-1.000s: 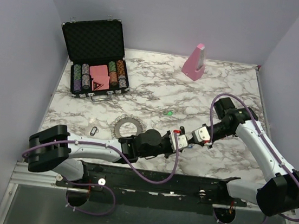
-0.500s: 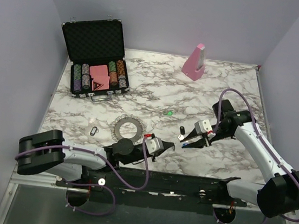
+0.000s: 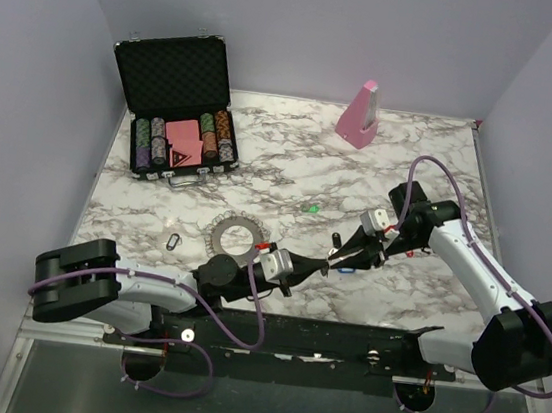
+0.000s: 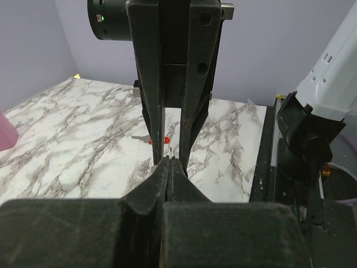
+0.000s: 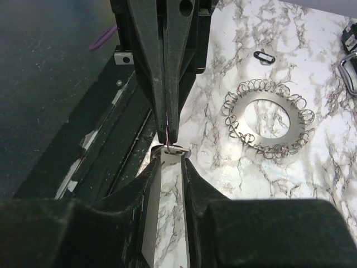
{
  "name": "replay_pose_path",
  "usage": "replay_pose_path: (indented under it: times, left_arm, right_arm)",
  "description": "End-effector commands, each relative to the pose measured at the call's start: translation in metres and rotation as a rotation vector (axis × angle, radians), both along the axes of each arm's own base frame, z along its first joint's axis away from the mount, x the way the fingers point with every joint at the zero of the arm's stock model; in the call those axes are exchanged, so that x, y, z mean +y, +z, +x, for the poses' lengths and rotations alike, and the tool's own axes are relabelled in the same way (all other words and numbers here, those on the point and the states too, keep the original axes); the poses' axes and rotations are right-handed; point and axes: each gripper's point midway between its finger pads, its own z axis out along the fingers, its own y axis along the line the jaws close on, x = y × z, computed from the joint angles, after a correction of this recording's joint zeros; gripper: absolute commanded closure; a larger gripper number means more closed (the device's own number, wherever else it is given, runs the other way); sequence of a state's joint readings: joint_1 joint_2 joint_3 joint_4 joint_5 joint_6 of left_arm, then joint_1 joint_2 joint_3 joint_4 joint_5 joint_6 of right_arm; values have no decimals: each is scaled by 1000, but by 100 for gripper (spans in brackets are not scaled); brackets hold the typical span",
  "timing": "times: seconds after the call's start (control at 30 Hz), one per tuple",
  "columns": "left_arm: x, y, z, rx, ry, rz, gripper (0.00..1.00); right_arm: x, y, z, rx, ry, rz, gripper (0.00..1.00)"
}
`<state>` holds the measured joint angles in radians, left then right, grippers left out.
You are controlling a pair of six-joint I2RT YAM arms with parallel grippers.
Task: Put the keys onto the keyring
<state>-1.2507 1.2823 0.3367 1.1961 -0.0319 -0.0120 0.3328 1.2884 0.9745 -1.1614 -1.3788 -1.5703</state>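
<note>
shiny metal keyring (image 5: 269,140) on glossy marble-look table (image 3: 413,153).

I see the keyring (image 3: 235,234) lying flat on the table (image 3: 413,153). It is a big grey ring with little curly loops all round its edge. A key with a black tag (image 3: 173,241) lies near it on the left. A small green key (image 3: 312,209) lies apart, farther back and right.

I can't read any text, number or brand on my feeds. A pink card (image 3: 182,135) in the open case (image 3: 172,68) shows a dark mark, too small for me to make out.
</note>
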Motion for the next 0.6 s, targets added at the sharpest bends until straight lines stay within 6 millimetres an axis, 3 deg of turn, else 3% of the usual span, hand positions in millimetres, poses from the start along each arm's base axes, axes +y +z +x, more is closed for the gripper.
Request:
replay_pose_path:
  times: [0.0,0.57]
  left_arm:
    - [-5,14,-6,-9,-37,-47,100]
    - [-5,9,-2,1,-16,-33,100]
  right_arm:
    - [3,14,-3,18,4,57,72]
    - [4,17,-4,26,6,75,82]
